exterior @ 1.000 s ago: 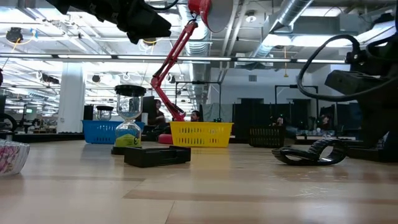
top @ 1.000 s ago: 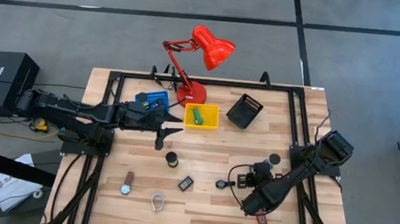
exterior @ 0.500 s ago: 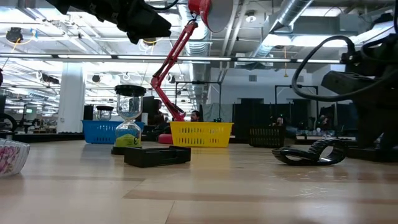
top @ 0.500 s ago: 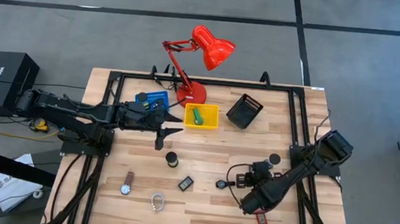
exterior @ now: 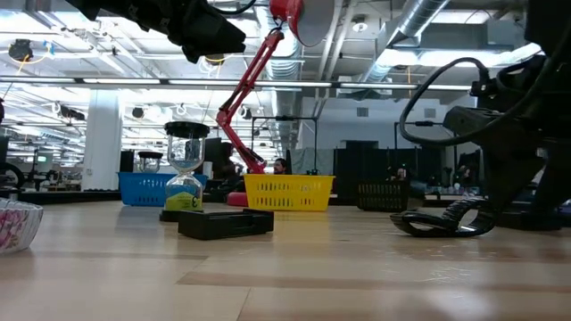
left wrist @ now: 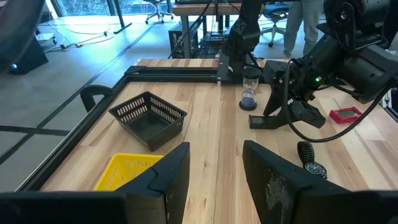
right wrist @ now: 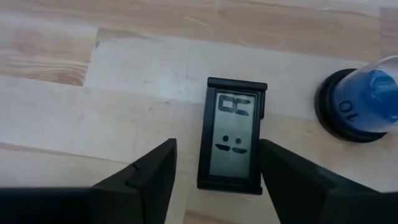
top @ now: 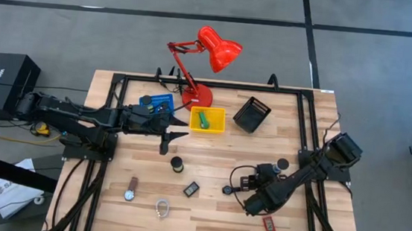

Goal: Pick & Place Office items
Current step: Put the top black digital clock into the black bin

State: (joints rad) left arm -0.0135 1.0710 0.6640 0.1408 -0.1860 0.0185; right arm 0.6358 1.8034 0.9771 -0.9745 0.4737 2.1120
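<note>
Directly under the right gripper (right wrist: pixel 217 150) lies a small black rectangular gadget (right wrist: pixel 233 134) with a grey display, flat on the wooden table (top: pixel 134 162); the gripper's two fingers (right wrist: pixel 140 177) stand spread apart, one to each side of the gadget, with bare wood showing between the left finger and the gadget's edge, so we read the hand as released and grasping nothing; just beside the gadget stands a blue-topped timer (right wrist: pixel 357 99) on a black base; from above, this arm reaches over the table's right front part, with the small red rectangle (top: pixel 269 226) near it towards the front edge and a black cylinder (top: pixel 282 165) near it on the far side; further left we see a second black gadget (top: pixel 191 189), another black cylinder (top: pixel 177 164), the wristwatch (top: pixel 131 190) and the clear ring (top: pixel 162 207), all apart from one another; the green stubby piece (top: pixel 203 119) lies in the yellow tray (top: pixel 218 126), which sits between the blue tray (top: pixel 156 101) and the black tray (top: pixel 252 113), with the red desk lamp (top: pixel 212 49) behind; the left gripper (left wrist: pixel 214 180) hangs above the table's left middle, fingers parted and empty
</note>
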